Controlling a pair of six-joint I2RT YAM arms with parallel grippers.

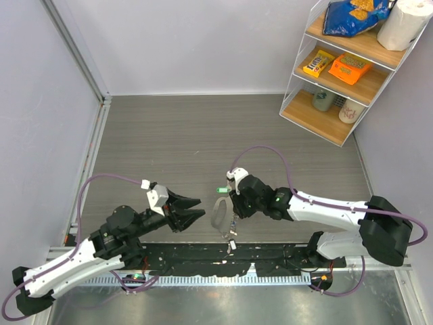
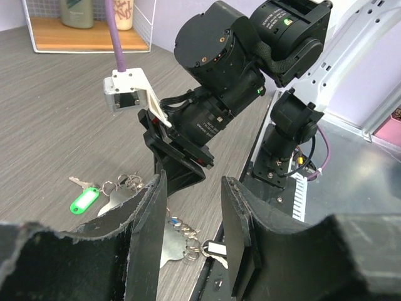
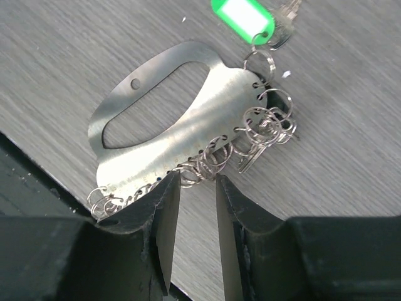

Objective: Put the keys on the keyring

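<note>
Keyring (image 3: 213,113) flat, long axis near-far, green key (image 3: 245,15) far.

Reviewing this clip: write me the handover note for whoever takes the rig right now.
Left tool: open, empty, left of the keyring.
Right tool: jaws narrowly apart at the keyring's ringed edge, nothing clearly gripped.
Keyring lies flat on the table; green-tagged key at its far end, seemingly linked to a ring; white-tagged key near the other end, attachment unclear.
Left: check both keys, thread any loose one.
</note>
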